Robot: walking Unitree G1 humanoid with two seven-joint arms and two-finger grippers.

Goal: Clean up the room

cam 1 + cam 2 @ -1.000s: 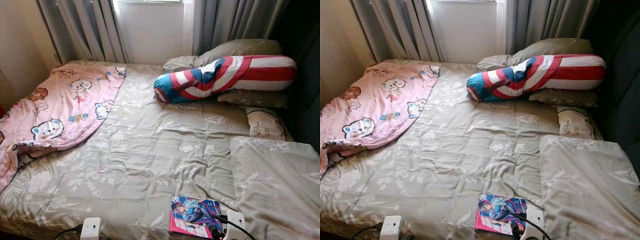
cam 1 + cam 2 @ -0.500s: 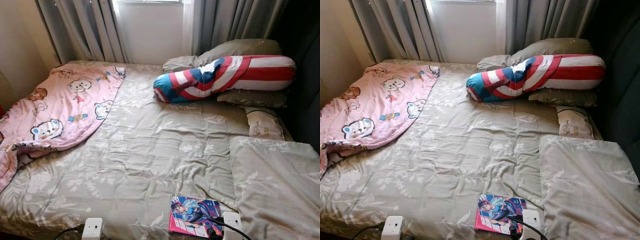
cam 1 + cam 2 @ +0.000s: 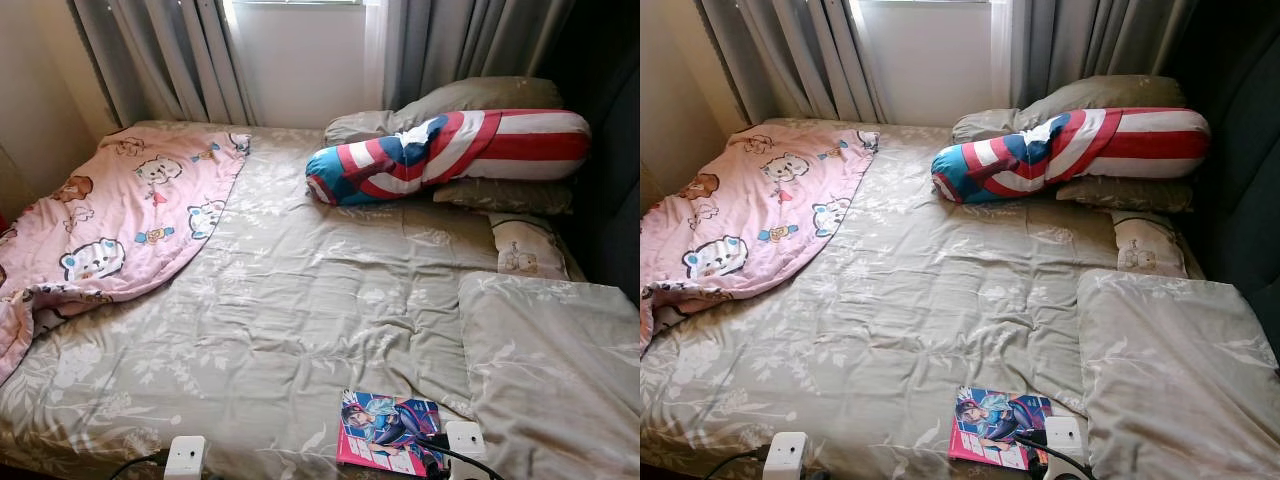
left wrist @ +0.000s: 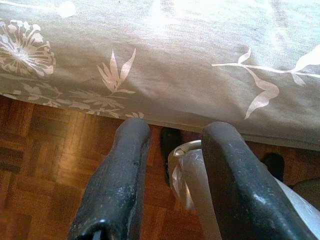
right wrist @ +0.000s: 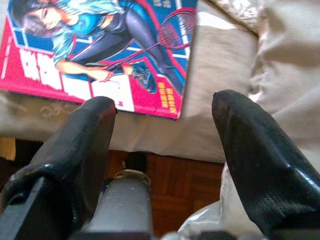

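A comic book [image 3: 390, 432] with a pink and blue cover lies flat near the front edge of the bed [image 3: 300, 300], on the grey-green floral cover. My right gripper [image 5: 165, 145] hovers open at the bed's edge, just in front of the book's [image 5: 100, 50] near corner, with nothing between its fingers. Its white wrist [image 3: 465, 440] shows beside the book. My left gripper [image 4: 172, 150] hangs open and empty by the bed's front side, over the wooden floor [image 4: 40, 165]. Its wrist [image 3: 185, 455] is at the front left.
A pink cartoon blanket [image 3: 110, 220] lies crumpled over the bed's left side. A red, white and blue bolster [image 3: 450, 150] and pillows [image 3: 470, 98] lie at the head. A folded quilt [image 3: 550, 370] covers the front right. Curtains [image 3: 170, 50] hang behind.
My right wrist has edged slightly toward the book's corner. Nothing else has visibly changed.
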